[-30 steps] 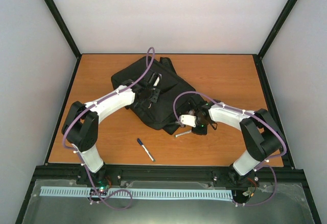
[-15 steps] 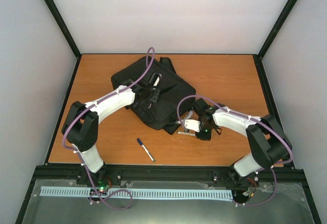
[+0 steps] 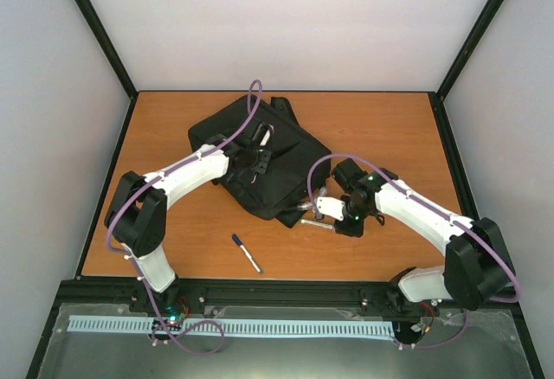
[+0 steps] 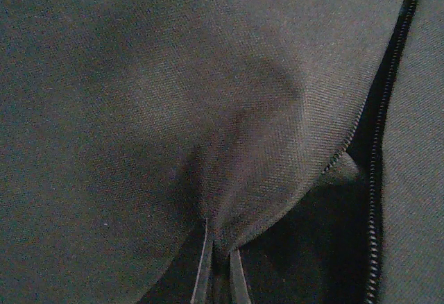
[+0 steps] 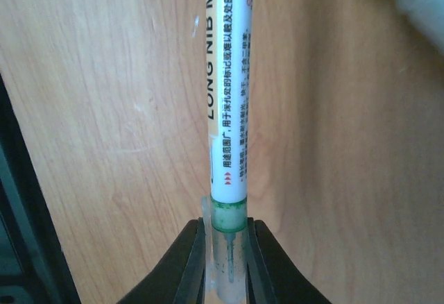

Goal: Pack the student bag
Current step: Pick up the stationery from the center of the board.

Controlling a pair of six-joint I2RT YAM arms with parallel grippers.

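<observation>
The student bag (image 3: 286, 150) lies black and crumpled at the middle of the table. My left gripper (image 3: 257, 159) rests on it, shut, and a fold of the bag's fabric (image 4: 236, 179) is pinched between its fingertips (image 4: 203, 273). A zipper (image 4: 378, 179) runs along the right of the left wrist view. Just off the bag's near right corner, my right gripper (image 3: 336, 221) is shut on the clear-capped end of a white marker (image 5: 227, 110) with a green band. The marker (image 3: 313, 221) points left, low over the wood.
A blue pen (image 3: 246, 253) lies on the orange wooden table (image 3: 173, 128) in front of the bag, between the two arms. Black frame rails run along the table's edges, and pale walls enclose the sides and back.
My right gripper has closed on the marker's capped end and risen, while that arm's elbow swung out to the right. The left arm and the bag have stayed put.
</observation>
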